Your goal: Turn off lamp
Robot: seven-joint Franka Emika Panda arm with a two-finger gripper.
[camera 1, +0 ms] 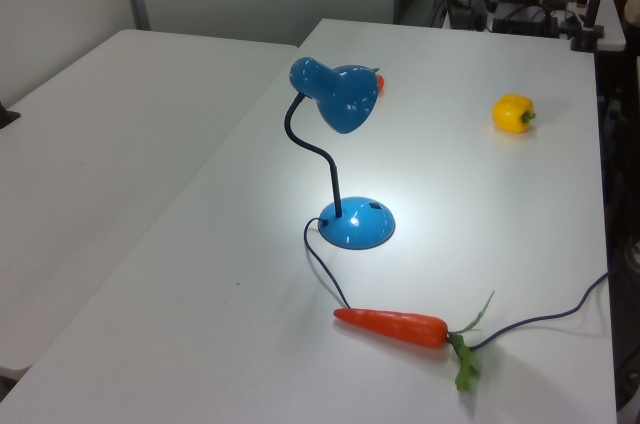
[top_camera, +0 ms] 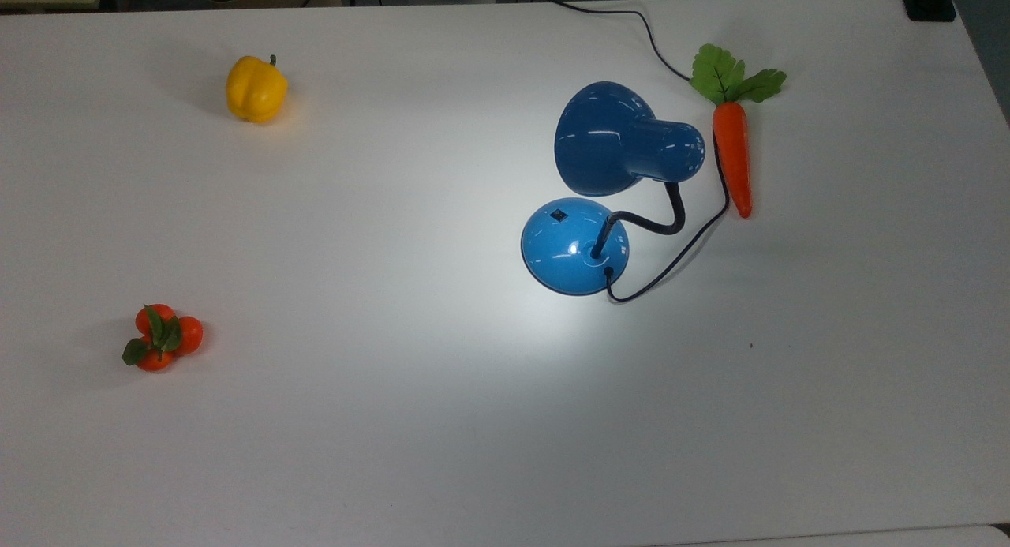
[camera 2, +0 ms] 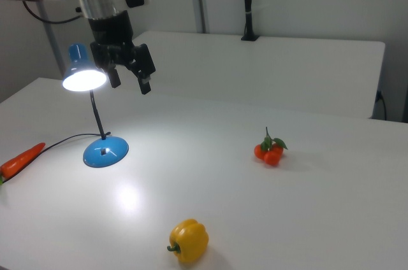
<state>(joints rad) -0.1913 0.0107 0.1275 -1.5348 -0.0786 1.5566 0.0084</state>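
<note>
On white table [top_camera: 442, 421], lit lamp [top_camera: 576, 245], carrot [top_camera: 732, 156]

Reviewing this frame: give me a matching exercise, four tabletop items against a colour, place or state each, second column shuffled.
Items:
1. glossy blue desk lamp
2. orange toy carrot with green leaves
3. yellow toy bell pepper
4. cluster of small orange tangerines with leaves

Descriptions:
A. lies beside the black cord
B. lit, casting a bright pool on the table
C. bottom of the top view's left side
D. top of the top view's left side

Pairs: 1-B, 2-A, 3-D, 4-C
</note>
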